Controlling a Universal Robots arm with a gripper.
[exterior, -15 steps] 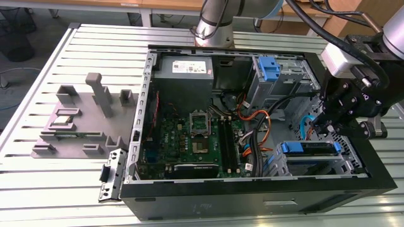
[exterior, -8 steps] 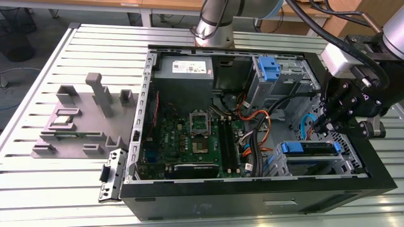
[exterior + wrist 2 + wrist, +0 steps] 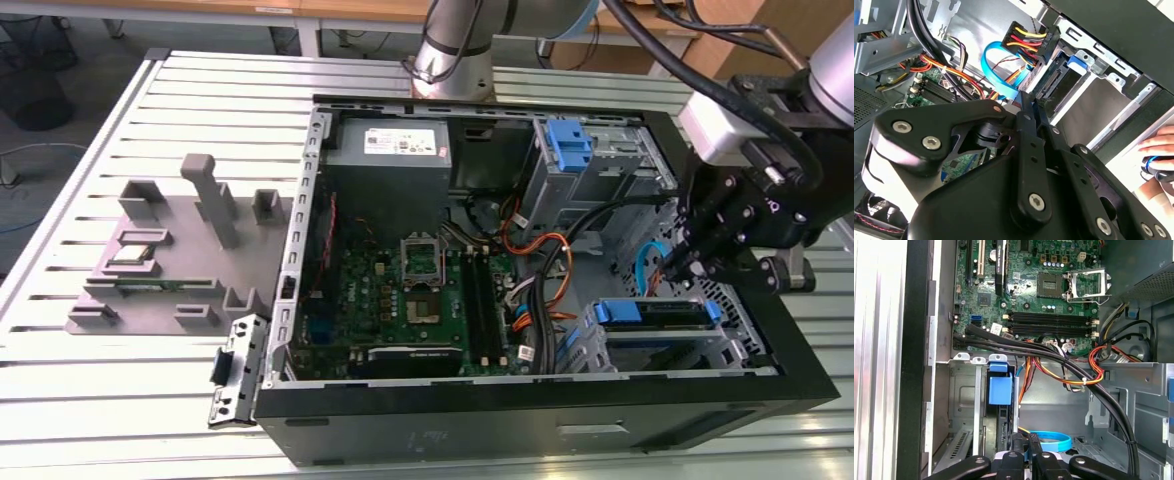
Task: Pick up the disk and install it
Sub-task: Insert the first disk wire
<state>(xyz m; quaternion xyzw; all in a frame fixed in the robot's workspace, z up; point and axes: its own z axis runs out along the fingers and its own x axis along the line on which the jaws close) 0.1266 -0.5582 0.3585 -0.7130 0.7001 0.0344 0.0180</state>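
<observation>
Flat metal disk [image 3: 650, 313], blue rails, seated in bay.

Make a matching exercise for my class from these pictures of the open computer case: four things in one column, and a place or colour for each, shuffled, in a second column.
Things:
1. disk
2. power supply
3. grey fixture
4. gripper

Places or colours:
A. on the slatted table, outside the case, at the exterior view's left
B. in the drive bay at the case's near corner, blue rails showing
C. black, poised above the drive bay
D. grey box with a white sticker, in the case's far corner

Pairs: 1-B, 2-D, 3-A, 4-C
</observation>
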